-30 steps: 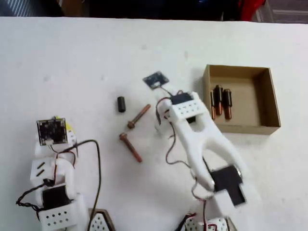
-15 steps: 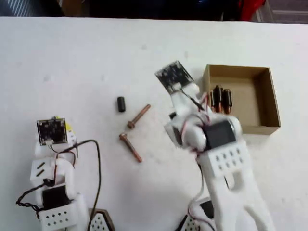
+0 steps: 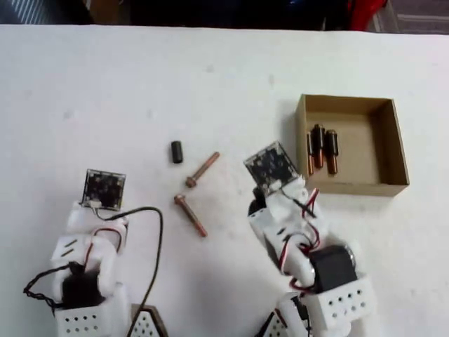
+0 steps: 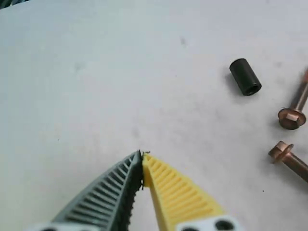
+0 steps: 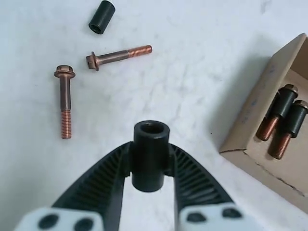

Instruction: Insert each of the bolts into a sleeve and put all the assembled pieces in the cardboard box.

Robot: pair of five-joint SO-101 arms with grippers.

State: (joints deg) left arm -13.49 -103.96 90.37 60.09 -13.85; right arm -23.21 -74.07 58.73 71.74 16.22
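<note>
Sitting clamped in the right pincer [image 5: 150, 150], a black sleeve [image 5: 151, 142]

A white table [image 3: 210, 77] spreads under everything, its matte top marked by faint grey smudges and a few small dark specks. Beyond its far edge lies a dark strip of room, where 1 red object [image 3: 366, 12] stands toward the right end with a patch of grey floor [image 3: 421, 14] beside it. Toward the left end of that strip, 1 pale striped patch [image 3: 28, 10] and 1 brownish shape [image 3: 106, 8] show, both too cut off to identify.
</note>
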